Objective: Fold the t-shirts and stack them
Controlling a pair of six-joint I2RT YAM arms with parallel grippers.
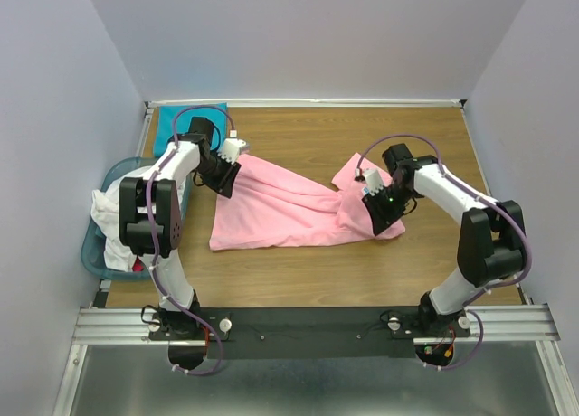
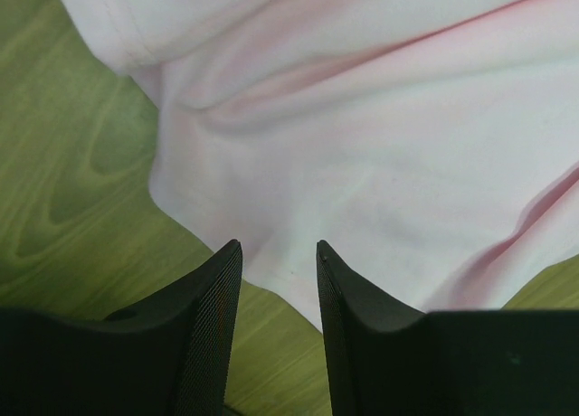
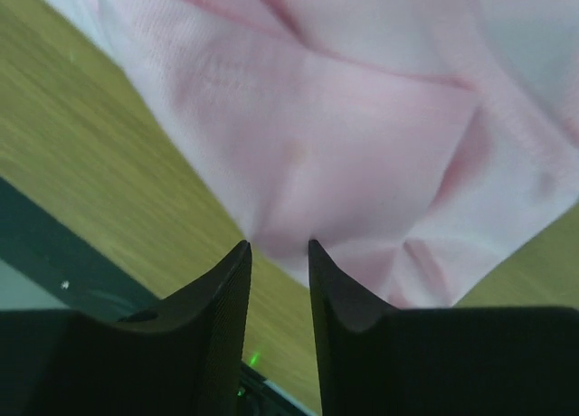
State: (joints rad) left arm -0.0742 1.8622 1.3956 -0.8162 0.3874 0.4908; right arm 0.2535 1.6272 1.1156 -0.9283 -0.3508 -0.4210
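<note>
While both arms reach out over the table [image 1: 298, 280], the pink t-shirt [image 1: 271, 212] lies rumpled across its middle, w/ a twisted, bunched part towards the R side. The left arm [image 1: 163, 203] hangs over the shirt's far-L corner, and the right arm [image 1: 452, 194] is over the bunched R end.

Left jaws: parted, gripping nothing. In the left wrist view the fingers [image 2: 208, 344] point at the pink cloth's edge, w/ bare wood showing in the gap btwn them. Right jaws: also parted, gripping nothing. Their fingers [image 3: 217, 335] sit right at the shirt's edge; can't tell if they touch it.

The teal t-shirt [image 1: 172, 131] lies at the table's far-L corner, partly hidden behind the left arm. The white t-shirts [image 1: 109, 212] are heaped in a light-blue basket [image 1: 93, 249] at the table's L edge.
</note>
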